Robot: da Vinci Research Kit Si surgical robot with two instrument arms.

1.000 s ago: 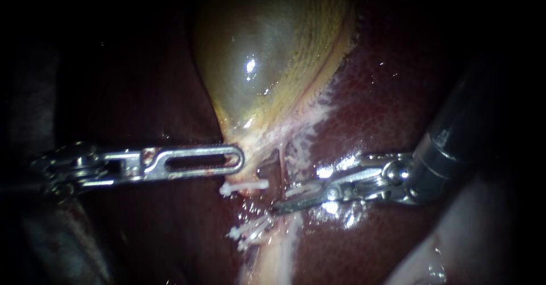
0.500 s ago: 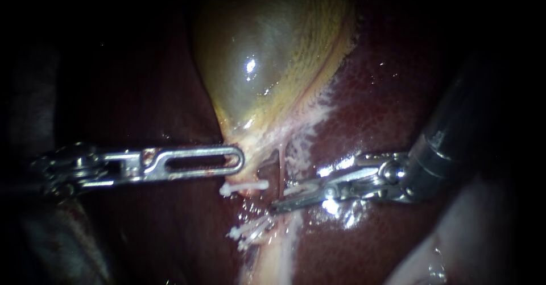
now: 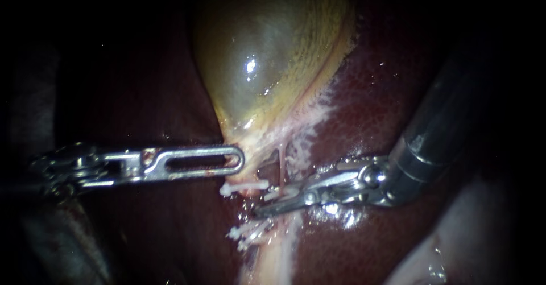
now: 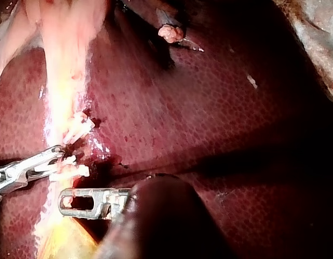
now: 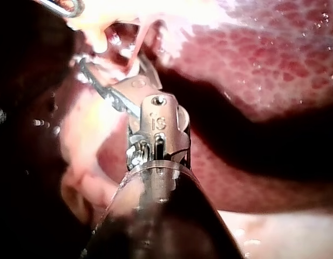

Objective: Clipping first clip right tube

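My left instrument [image 3: 239, 161] clamps the gallbladder [image 3: 267, 52] neck. My right instrument [image 3: 263, 203], jaws narrowly apart, perhaps straddles the right tube [image 3: 281, 162] mid-frame, with white clips [image 3: 244, 187] crowding its left.

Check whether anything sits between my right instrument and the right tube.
Only the white clip in its jaws does. The right instrument has its tip at the right tube, and the other white clips lie clear of it, to the tube's left.

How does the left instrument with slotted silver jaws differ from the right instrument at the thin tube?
The left instrument has slotted jaws shut on the greenish gallbladder neck; the right instrument has slimmer jaws open at the thin pink tube. The left lies level; the right tilts downward. Both are metal.
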